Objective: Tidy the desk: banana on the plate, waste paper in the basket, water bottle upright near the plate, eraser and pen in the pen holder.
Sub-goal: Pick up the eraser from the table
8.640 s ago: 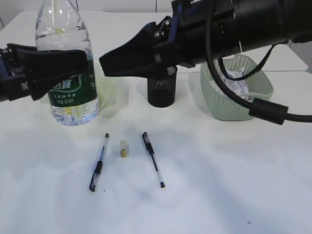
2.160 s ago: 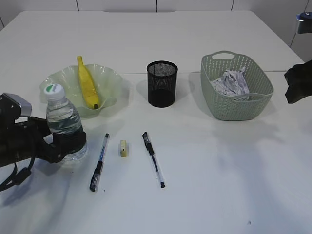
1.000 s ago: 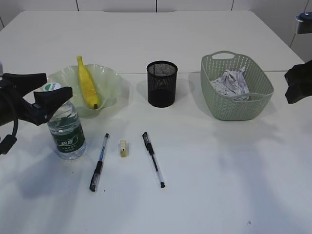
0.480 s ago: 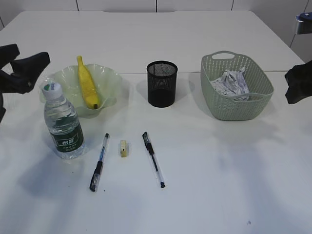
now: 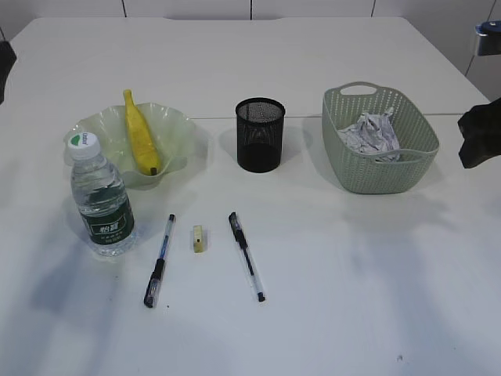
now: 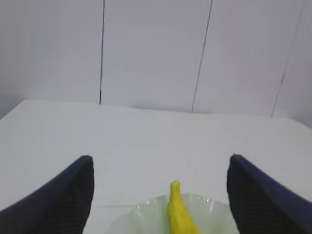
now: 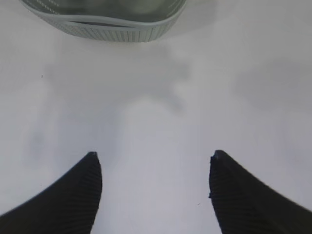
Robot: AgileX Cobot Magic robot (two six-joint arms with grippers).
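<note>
white desk point(image 5: 329, 313), bottle point(image 5: 100, 200) upright — pens point(image 5: 159, 260) loose

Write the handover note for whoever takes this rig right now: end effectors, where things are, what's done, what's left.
Left end effector: open, empty, raised in front of the plate.
Right end effector: open, empty, over bare table near the basket.
Done: banana lies on the green plate; waste paper is in the basket; water bottle stands upright in front of the plate's left side.
Left: eraser and two pens lie flat on the table in front of the pen holder, left pen and right pen on either side of the eraser. All three go in the holder.
</note>
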